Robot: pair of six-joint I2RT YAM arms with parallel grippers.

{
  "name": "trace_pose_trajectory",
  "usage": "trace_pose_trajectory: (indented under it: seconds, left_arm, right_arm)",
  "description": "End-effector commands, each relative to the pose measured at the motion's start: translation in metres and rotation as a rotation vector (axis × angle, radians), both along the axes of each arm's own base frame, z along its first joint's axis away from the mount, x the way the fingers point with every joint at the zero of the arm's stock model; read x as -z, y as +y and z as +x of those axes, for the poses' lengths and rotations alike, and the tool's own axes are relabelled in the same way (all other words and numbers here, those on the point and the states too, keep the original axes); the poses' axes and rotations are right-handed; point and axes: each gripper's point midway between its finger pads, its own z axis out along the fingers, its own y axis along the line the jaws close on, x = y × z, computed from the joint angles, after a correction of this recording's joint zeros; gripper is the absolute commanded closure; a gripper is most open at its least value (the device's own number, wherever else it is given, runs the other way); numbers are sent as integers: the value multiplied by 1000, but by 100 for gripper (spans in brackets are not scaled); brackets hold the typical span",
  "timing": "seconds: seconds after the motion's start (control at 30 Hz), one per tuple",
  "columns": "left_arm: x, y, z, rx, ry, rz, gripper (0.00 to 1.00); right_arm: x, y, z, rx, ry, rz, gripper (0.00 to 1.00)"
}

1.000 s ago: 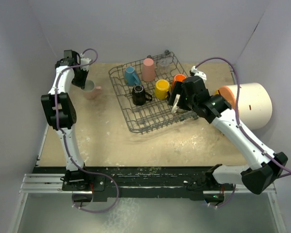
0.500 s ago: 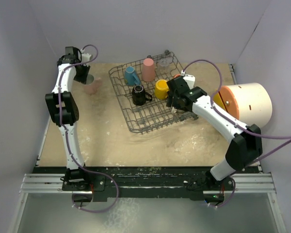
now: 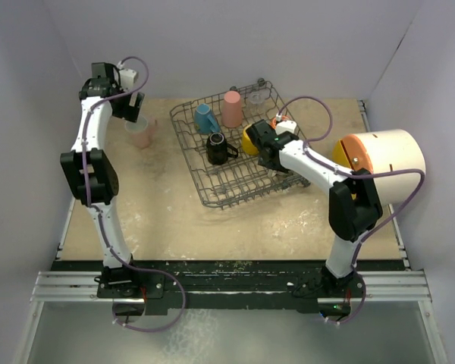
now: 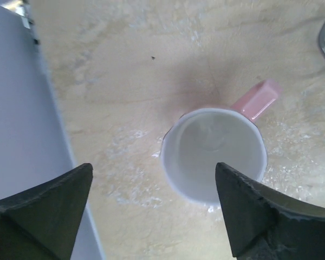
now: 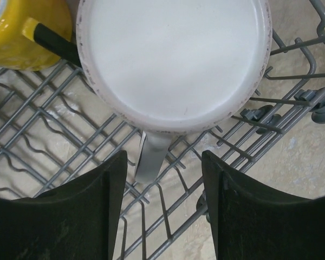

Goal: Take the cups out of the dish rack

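The dish rack [image 3: 212, 186] is a dark grey wire basket in the middle of the table. In it are a blue cup [image 3: 205, 117], a tall pink tumbler [image 3: 232, 108], a clear glass [image 3: 256, 95], a black mug [image 3: 218, 148] and a yellow mug [image 3: 249, 136]. An orange mug [image 3: 283, 120] is mostly hidden by my arm. My right gripper [image 3: 267, 152] [image 5: 163, 157] is open low over the rack floor [image 5: 54, 124]. A white-faced mug [image 5: 173, 59] lies ahead of it, its handle [image 5: 151, 157] between the fingers, untouched. A pale pink mug [image 3: 141, 134] [image 4: 214, 154] stands upright on the table, left of the rack. Above it my left gripper [image 3: 129, 106] [image 4: 153, 168] is open, apart from it.
A big white cylinder [image 3: 387, 163] with an orange end lies at the right edge of the table. Grey walls close in the back and both sides. In the left wrist view the left wall [image 4: 21, 119] is close to the pale pink mug.
My left gripper opened wide, letting go of the pale pink mug, and drew back from it. My right gripper moved down, lower into the rack, and its jaws narrowed around the mug's handle.
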Motion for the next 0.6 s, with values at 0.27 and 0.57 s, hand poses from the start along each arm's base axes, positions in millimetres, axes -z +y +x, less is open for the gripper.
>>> trace_pose_trajectory:
  seconds: [0.27,0.57]
  left_arm:
    - [-155,-31,-85,129,-290,-11,1]
    - [-130,-64,-162,217,-207,-122,1]
  right_arm:
    - [11,-2,14,98,-89,-91,55]
    - [12,3,5,85,-99,-126,97]
